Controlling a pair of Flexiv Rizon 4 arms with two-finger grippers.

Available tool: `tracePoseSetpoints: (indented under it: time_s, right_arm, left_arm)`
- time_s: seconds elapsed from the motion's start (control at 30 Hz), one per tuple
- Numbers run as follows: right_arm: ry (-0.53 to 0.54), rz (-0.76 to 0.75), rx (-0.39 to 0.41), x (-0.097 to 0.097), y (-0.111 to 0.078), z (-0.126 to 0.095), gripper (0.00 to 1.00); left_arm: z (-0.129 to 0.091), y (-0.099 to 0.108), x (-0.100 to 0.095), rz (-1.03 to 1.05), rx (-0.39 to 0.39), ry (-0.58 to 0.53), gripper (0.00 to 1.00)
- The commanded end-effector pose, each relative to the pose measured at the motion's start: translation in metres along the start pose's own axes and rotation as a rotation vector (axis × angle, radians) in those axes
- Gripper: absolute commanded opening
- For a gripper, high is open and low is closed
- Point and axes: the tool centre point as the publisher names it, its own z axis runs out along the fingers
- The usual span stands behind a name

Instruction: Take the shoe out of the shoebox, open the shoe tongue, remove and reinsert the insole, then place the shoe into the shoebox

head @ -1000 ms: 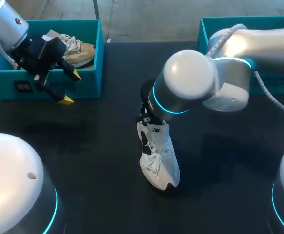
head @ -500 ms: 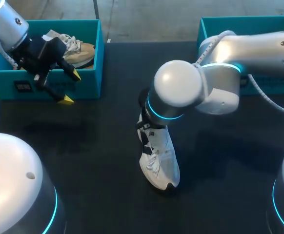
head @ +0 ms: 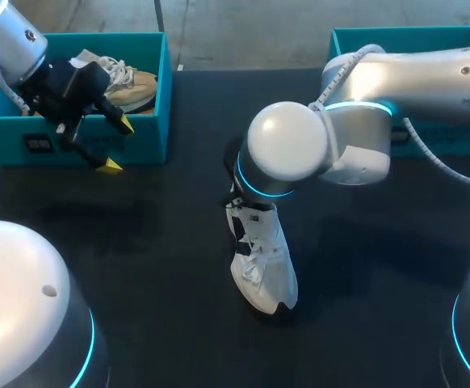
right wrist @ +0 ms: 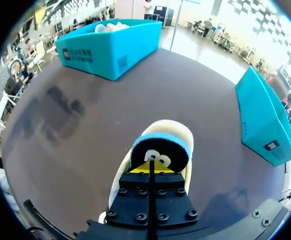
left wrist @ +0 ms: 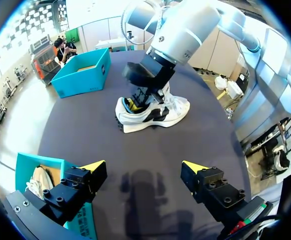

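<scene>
A white shoe (head: pixel 265 267) with black side marks stands on its sole mid-table, toe toward the near edge. My right gripper (right wrist: pixel 150 168) is shut, its yellow tips pressed together and dipping into the heel opening, just behind the blue-lined collar (right wrist: pixel 160 145). Whether anything is pinched there is hidden. The left wrist view shows the same shoe (left wrist: pixel 158 111) with the right gripper (left wrist: pixel 140 99) coming down into it. My left gripper (head: pixel 115 145) hangs open in front of the left teal shoebox (head: pixel 138 137), holding nothing.
The left shoebox contains a tan shoe (head: pixel 134 85). A second teal shoebox (head: pixel 380 36) stands at the back right, partly under my right arm. Dark tabletop (head: pixel 162 259) lies between the left box and the white shoe.
The right arm's elbow has swung a little to the left over the shoe. The shoe has barely shifted. The left arm is where it was.
</scene>
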Motion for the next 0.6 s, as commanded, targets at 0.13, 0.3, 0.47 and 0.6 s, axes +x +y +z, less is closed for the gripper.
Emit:
tracePoseSetpoints:
  time_s: [0.13,0.3,0.47,0.6]
  right_arm:
    - [-0.001,-0.011,-0.020,0.000,0.008,-0.006,0.00]
    - [-0.013,-0.011,-0.057,0.000,0.013,0.006,0.00]
    - [-0.024,-0.020,-0.053,0.002,0.011,0.025,0.00]
    - [-0.033,-0.031,-0.044,0.004,0.007,0.036,0.00]
  left_arm:
    - [0.000,0.000,0.001,0.000,-0.003,0.000,1.00]
    - [0.000,0.000,0.001,0.000,-0.003,0.000,1.00]
    - [0.000,0.000,0.001,0.000,-0.003,0.000,1.00]
    - [0.000,0.000,0.001,0.000,-0.003,0.000,1.00]
